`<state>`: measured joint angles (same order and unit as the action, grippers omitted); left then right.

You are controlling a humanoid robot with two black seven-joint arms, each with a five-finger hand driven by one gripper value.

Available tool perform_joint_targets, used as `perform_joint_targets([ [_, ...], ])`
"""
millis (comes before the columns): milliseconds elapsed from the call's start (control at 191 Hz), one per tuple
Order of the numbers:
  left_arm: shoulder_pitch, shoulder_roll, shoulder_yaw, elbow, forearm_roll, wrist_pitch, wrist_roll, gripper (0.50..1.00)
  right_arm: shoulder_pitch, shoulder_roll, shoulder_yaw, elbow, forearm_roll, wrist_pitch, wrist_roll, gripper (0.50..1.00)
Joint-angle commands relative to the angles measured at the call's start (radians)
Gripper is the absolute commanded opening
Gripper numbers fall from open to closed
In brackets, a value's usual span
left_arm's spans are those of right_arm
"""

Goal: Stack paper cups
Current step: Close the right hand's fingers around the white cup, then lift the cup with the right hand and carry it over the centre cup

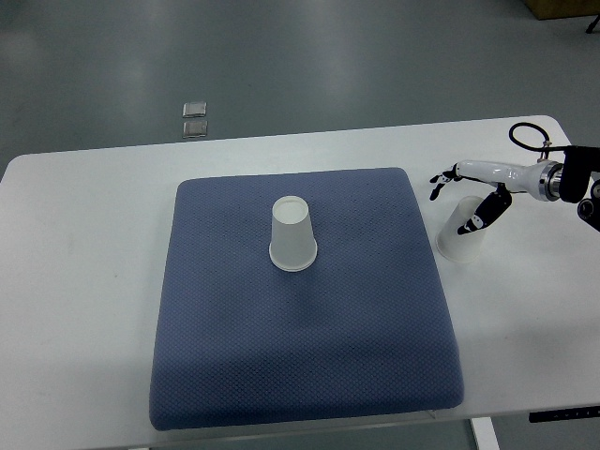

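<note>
— So, where do the cups stand?

— One white paper cup (292, 234) sits upside down, rim on the cloth, near the middle of the dark blue textured fabric mat (234, 366), a little toward the mat's far edge. The mat itself covers the centre of the white rectangular table (75, 281).

— And the second?

— A second white paper cup (458, 240) is off the mat, on the bare table just beside the mat's right edge, near the table's far right corner. It also looks inverted, wide rim down, though a finger covers part of it.

— Which arm is there?

— The right hand (480, 192), white with black fingertips, comes in from the right edge of the table. Its wrist carries a black cable looping above it.

— Are the fingers closed on the cup?

— Not clearly. One digit curls downward over the upper part of that cup and appears to touch it, while the other fingers stick out toward the mat, clear of the cup. I cannot tell whether the cup is actually gripped.

— Anything else?

— Beyond the table's far edge, on the grey floor (375, 56), lie two small square metallic plates (195, 119), one just behind the other. A brown box corner (561, 7) shows at the top right.
</note>
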<state>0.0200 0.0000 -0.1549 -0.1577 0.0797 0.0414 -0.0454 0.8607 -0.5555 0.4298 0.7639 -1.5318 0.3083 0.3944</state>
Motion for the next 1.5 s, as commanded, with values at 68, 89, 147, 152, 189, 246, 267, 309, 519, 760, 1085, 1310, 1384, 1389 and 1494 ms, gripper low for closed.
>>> perform_joint_targets([
  [68,0.0,0.0,0.0,0.0,0.0,0.0,0.001,1.0,0.001,-0.007,-0.008,-0.002,-0.031,-0.002,0.006,0.919],
  [89,0.0,0.0,0.0,0.0,0.0,0.0,-0.001,1.0,0.001,-0.012,-0.008,-0.002,-0.033,-0.002,0.006,0.919],
  [147,0.0,0.0,0.0,0.001,0.0,0.0,-0.001,1.0,0.004,-0.018,-0.008,-0.002,-0.037,-0.003,0.006,0.919],
  [152,0.0,0.0,0.0,0.0,0.0,0.0,-0.001,1.0,0.006,-0.018,-0.009,-0.002,-0.039,-0.003,0.006,0.919],
  [189,0.0,0.0,0.0,0.0,0.0,0.0,-0.001,1.0,0.011,-0.02,-0.009,-0.002,-0.041,-0.002,0.006,0.919],
  [246,-0.002,0.0,0.0,0.001,0.0,0.0,-0.001,1.0,0.014,-0.021,-0.013,-0.002,-0.05,-0.003,0.008,0.919],
  [267,-0.002,0.0,0.0,0.0,0.0,0.0,0.001,1.0,0.014,-0.021,-0.016,-0.002,-0.054,-0.003,0.008,0.917],
  [309,0.0,0.0,0.0,0.0,0.0,0.0,-0.001,1.0,0.014,-0.026,-0.017,-0.003,-0.061,-0.003,0.012,0.917],
  [519,0.0,0.0,0.0,0.0,0.0,0.0,-0.001,1.0,0.015,-0.034,-0.022,-0.008,-0.084,-0.003,0.017,0.915],
  [760,0.0,0.0,0.0,0.0,0.0,0.0,-0.001,1.0,0.015,-0.037,-0.034,-0.012,-0.107,-0.032,0.018,0.913],
  [1085,0.0,0.0,0.0,0.0,0.0,0.0,-0.001,1.0,0.015,-0.054,-0.037,-0.018,-0.107,-0.041,0.018,0.795],
  [1310,0.0,0.0,0.0,0.0,0.0,0.0,-0.001,1.0,0.015,-0.057,-0.045,-0.02,-0.107,-0.043,0.018,0.605],
  [1384,0.0,0.0,0.0,0.0,0.0,0.0,-0.001,1.0,0.015,-0.057,-0.045,-0.02,-0.107,-0.043,0.018,0.541],
  [1389,0.0,0.0,0.0,0.0,0.0,0.0,0.001,1.0,0.015,-0.057,-0.045,-0.018,-0.107,-0.043,0.018,0.535],
  [1494,0.0,0.0,0.0,0.0,0.0,0.0,0.001,1.0,0.023,-0.057,-0.043,-0.018,-0.107,-0.048,0.017,0.5],
])
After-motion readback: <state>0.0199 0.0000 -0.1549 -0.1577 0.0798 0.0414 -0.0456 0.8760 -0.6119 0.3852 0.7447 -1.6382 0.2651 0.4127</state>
